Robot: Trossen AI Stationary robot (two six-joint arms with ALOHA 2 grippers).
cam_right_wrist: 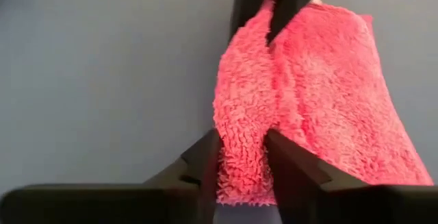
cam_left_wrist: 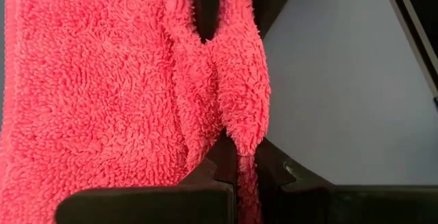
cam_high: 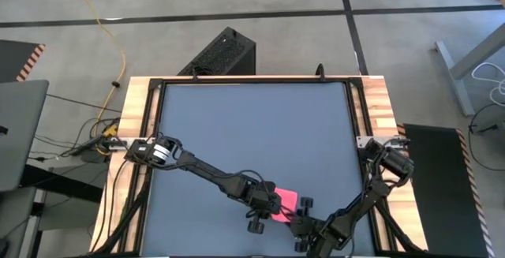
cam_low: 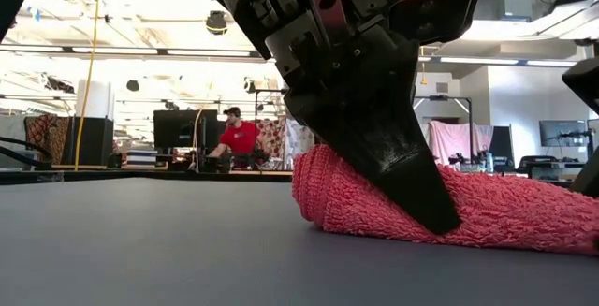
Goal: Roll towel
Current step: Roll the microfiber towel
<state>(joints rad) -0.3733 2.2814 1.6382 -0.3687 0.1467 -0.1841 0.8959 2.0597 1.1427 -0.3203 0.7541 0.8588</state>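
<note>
towel part-rolled at the near edge of the table, both grippers on it; rolling not finished.

left gripper (cam_left_wrist: 236,159) is shut tight on a raised fold at one edge of the towel (cam_high: 284,204), with flat pile showing beside the pinch in the left wrist view. the low view shows a thick rounded roll lying on the table (cam_high: 252,124), so the roll looks formed but loose. right gripper (cam_right_wrist: 241,157) has its jaws part open, straddling a ridge at the towel's other end, fabric between the fingers; a firm hold cannot be told.
</note>
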